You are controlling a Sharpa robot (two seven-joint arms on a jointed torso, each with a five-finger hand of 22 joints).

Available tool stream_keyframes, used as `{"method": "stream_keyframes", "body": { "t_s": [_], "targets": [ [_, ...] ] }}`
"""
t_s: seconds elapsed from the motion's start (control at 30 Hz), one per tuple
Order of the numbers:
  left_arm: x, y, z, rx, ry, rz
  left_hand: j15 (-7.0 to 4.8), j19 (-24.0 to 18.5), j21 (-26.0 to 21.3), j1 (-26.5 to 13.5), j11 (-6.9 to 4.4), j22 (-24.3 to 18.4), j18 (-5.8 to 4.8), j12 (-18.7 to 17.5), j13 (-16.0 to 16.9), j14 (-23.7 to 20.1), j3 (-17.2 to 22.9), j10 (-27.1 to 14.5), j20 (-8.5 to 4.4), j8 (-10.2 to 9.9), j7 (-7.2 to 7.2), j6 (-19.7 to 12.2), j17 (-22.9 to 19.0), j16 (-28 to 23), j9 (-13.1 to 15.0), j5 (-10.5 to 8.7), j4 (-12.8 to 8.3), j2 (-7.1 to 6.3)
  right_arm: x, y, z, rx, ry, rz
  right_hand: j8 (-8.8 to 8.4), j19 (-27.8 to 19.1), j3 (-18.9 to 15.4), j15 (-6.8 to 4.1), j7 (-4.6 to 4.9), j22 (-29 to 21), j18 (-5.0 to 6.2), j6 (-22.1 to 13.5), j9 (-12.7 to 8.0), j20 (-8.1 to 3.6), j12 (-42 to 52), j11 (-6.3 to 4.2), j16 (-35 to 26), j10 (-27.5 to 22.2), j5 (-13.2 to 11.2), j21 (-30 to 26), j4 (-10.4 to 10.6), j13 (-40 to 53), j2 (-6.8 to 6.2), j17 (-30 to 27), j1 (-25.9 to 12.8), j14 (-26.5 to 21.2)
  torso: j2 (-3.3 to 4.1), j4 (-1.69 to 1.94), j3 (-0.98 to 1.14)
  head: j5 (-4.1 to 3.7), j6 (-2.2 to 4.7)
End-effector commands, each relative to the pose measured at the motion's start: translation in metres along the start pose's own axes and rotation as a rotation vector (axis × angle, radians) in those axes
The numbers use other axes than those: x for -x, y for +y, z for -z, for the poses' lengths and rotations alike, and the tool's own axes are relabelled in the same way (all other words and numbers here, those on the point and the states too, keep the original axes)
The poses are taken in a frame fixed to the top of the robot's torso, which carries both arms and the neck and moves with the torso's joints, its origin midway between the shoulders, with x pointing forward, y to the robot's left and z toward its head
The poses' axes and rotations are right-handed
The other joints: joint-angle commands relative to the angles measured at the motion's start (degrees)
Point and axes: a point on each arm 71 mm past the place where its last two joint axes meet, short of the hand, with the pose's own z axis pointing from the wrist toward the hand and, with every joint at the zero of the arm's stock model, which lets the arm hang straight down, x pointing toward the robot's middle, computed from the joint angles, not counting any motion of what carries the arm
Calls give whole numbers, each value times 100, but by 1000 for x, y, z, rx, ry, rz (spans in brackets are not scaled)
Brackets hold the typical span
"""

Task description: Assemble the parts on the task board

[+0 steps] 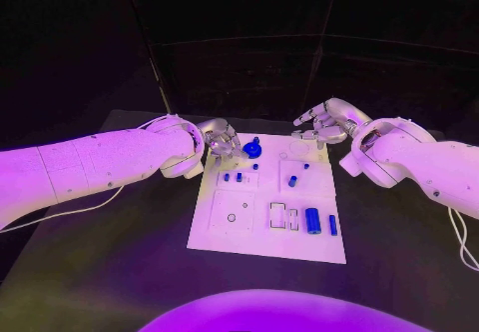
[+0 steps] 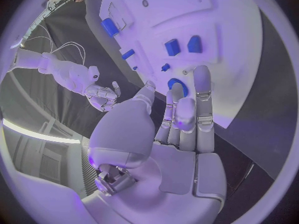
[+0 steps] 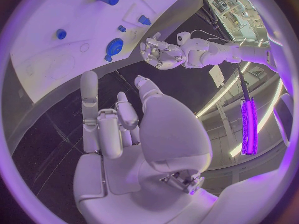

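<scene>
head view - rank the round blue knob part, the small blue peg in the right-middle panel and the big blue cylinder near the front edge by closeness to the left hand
1. Round blue knob part, far end of the board, right beside the left hand.
2. Small blue peg, mid-board, right side.
3. Big blue cylinder, near the board's front edge.

no readable text, labels, numbers or signs anywhere

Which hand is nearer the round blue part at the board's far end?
Left. The left hand sits just beside the round blue part; the right hand hovers farther off, past the board's far right corner.
</scene>
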Motion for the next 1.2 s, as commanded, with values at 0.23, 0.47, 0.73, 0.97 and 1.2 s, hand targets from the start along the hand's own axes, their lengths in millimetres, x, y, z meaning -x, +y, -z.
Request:
{"method": "stream_keyframes", "body": {
  "t_s": [0.23,0.47,0.73,0.97,1.2],
  "targets": [
    [-5,-34,-15,-317,-50,-160,89,-47,-400,938,107,-283,140,-1081,-925,-366,327,-333,147,-833,33,576,-664,-526,-938,7,-623,-240,-1,3,-1,13,3,-2,16,-32,-10,-33,7,-6,77,-28,-7,2,-18,7,-24,-52,15,-39,37,-8,46,-6,17,267,0,-9,-3,-55,26],
    [-15,-43,-28,-380,-31,-333,105,219,-406,1015,147,-328,152,-1643,-1489,-18,344,-322,166,-1299,-2,906,-305,-92,-1460,1,-821,-447,-2,4,-2,16,4,-3,16,-32,-10,-33,7,-6,77,-28,-7,2,-18,7,-24,-52,15,-39,37,-8,46,-6,17,267,6,-1,-6,-73,37],
    [-24,-38,-37,-346,32,-449,41,859,349,940,98,278,70,-1923,-1913,746,335,-104,92,-1656,-65,1203,787,943,-1873,3,-922,-474,-2,5,-2,18,4,-3,16,-32,-10,-33,7,-6,77,-28,-7,2,-18,7,-24,-52,15,-39,37,-8,46,-6,17,267,3,0,-7,-93,49],
    [-29,-36,-42,-315,66,-481,-1,1005,643,915,85,555,28,-2054,-2064,854,336,-140,57,-1764,-75,1275,880,1052,-1996,3,-946,-465,-2,5,-2,20,2,-4,16,-33,-7,-32,7,-12,78,-29,-7,2,-20,8,-24,-55,22,-43,39,-11,49,-6,23,267,2,2,-7,-97,49],
    [-32,-35,-46,-303,82,-493,-17,1072,772,907,72,680,8,-2093,-2142,901,356,-75,38,-1803,-89,1362,897,1082,-2056,3,-958,-431,-2,5,-3,20,0,-4,16,-35,-5,-33,7,-16,78,-30,-7,2,-19,8,-24,-55,28,-45,40,-11,52,-5,27,267,3,-2,-7,-105,52]
  ]
}}
